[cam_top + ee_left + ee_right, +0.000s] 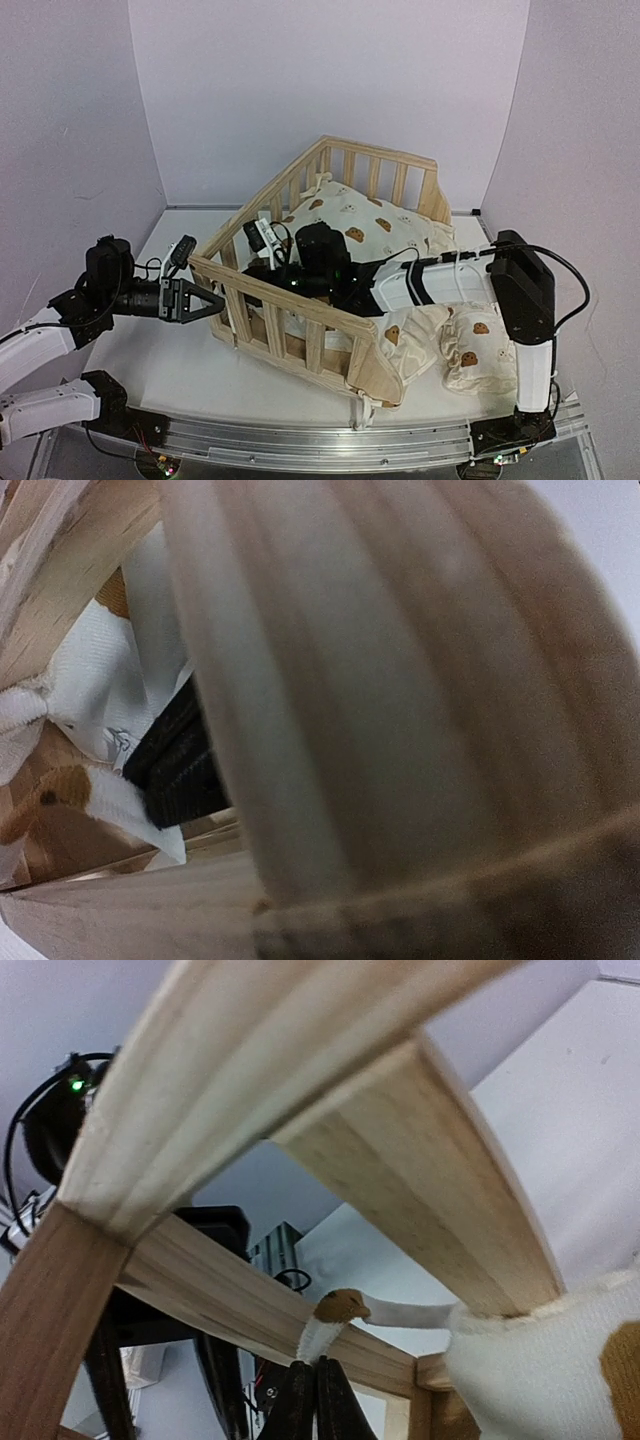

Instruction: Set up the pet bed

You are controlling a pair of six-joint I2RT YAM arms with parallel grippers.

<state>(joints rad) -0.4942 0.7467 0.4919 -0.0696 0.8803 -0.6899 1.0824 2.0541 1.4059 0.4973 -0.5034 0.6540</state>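
The pet bed (300, 330), a light pine frame with slatted rails, stands tilted on the white table. The cream bear-print cushion (370, 225) lies inside it. My right arm reaches in from the right. In the right wrist view my right gripper (318, 1370) is shut on a white cushion tie (335, 1325) with a brown tip, just below a bed rail (420, 1160). My left gripper (215, 300) sits at the bed's left corner slats. A blurred slat (400, 700) fills the left wrist view and hides its fingers.
A small bear-print pillow (470, 345) lies at the front right, beside the right arm's upright link (525, 290). Lilac walls close in at the left, back and right. A metal rail (300, 440) runs along the near edge.
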